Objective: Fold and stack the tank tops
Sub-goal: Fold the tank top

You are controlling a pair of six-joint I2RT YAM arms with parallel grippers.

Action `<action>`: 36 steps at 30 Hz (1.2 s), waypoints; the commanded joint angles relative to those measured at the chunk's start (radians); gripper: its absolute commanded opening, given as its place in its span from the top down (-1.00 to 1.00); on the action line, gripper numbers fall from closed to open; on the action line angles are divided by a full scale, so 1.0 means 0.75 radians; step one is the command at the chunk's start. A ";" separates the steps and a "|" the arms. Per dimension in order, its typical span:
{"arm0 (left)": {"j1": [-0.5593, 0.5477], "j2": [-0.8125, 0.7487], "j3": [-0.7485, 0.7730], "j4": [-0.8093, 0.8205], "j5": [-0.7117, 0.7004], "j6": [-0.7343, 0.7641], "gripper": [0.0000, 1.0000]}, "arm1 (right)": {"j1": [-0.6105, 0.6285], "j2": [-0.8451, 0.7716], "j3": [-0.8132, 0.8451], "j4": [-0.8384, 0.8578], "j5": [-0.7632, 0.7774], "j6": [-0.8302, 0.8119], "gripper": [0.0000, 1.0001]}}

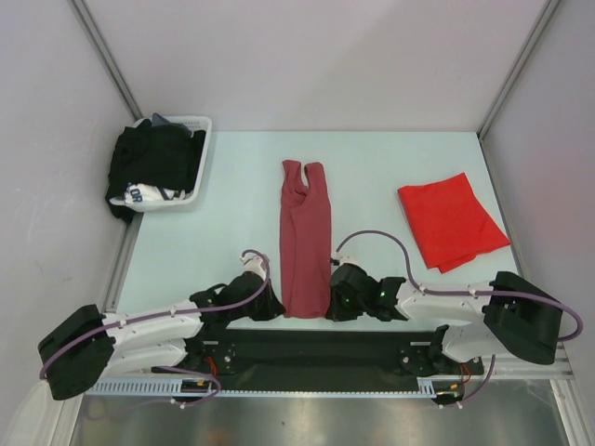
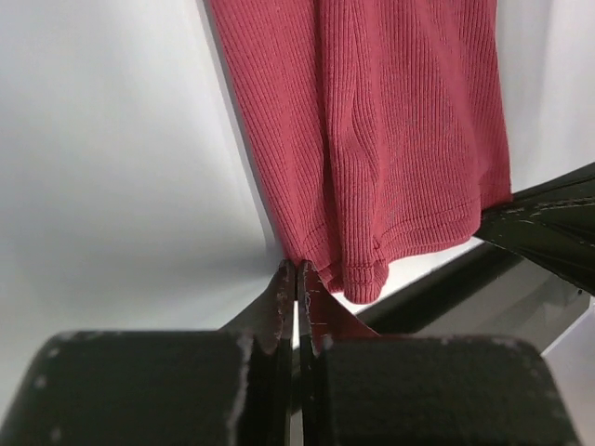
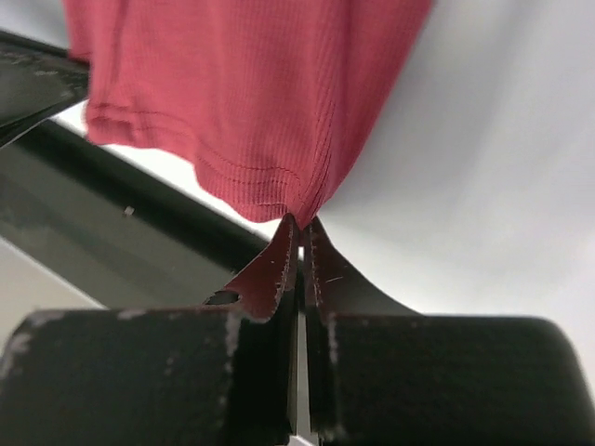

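**foldnoob:** Quick check: where's the maroon tank top (image 1: 305, 246) relative to your grippers right now?

**yam_ops:** Right at your fingertips. Your left gripper (image 2: 297, 279) is clamped on the left corner of the hem (image 2: 409, 232), and your right gripper (image 3: 300, 228) is pinched down on the right corner. In both wrist views the cloth runs right into the closed tips.

**foldnoob:** And which way does it run?

**yam_ops:** The long axis goes straight out ahead of both sets of fingers, with the straps (image 1: 304, 177) at the far end. It's a narrow strip, so your grippers sit close together, one on each side. Neither arm is nearer — you've got it evenly. My guess is you carry the hem forward onto the straps with both arms in step, or it'll skew. The red tank top (image 1: 453, 221) lies folded ahead of your right gripper and well off to its outer side — so that arm looks handier for the stacking.
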 commanded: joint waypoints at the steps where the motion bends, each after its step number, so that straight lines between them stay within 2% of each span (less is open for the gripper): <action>1: -0.054 -0.051 0.045 -0.116 -0.018 -0.048 0.99 | 0.062 -0.073 0.004 -0.051 0.015 0.033 1.00; 6: -0.067 -0.145 0.041 -0.208 -0.053 -0.070 0.99 | 0.076 -0.124 0.030 -0.111 0.048 0.031 1.00; 10: -0.067 -0.184 0.031 -0.223 -0.061 -0.072 0.99 | 0.076 -0.109 0.073 -0.180 0.075 0.023 0.14; 11: -0.069 -0.180 0.022 -0.219 -0.057 -0.074 0.99 | 0.076 -0.107 0.075 -0.180 0.077 0.027 -0.13; 12: -0.067 -0.168 0.018 -0.205 -0.047 -0.076 0.99 | 0.076 -0.107 0.069 -0.174 0.079 0.031 -0.20; 17: -0.069 -0.133 -0.002 -0.149 -0.022 -0.083 0.99 | 0.076 -0.093 0.059 -0.144 0.087 0.041 -0.23; 27: -0.069 -0.123 0.000 -0.139 -0.016 -0.081 0.99 | 0.058 0.003 0.079 -0.037 0.050 0.023 -0.03; 29: -0.067 -0.121 0.002 -0.141 -0.016 -0.078 0.99 | 0.052 0.025 0.087 -0.025 0.042 0.008 0.10; 33: -0.069 -0.125 0.016 -0.145 0.008 -0.078 0.99 | 0.050 0.062 0.134 -0.055 0.030 -0.026 0.87; 34: -0.067 -0.127 0.026 -0.153 0.011 -0.080 0.99 | 0.052 0.066 0.151 -0.094 0.034 -0.031 1.00; 36: -0.069 -0.135 0.063 -0.196 0.013 -0.083 0.99 | 0.054 0.056 0.175 -0.117 0.034 -0.037 1.00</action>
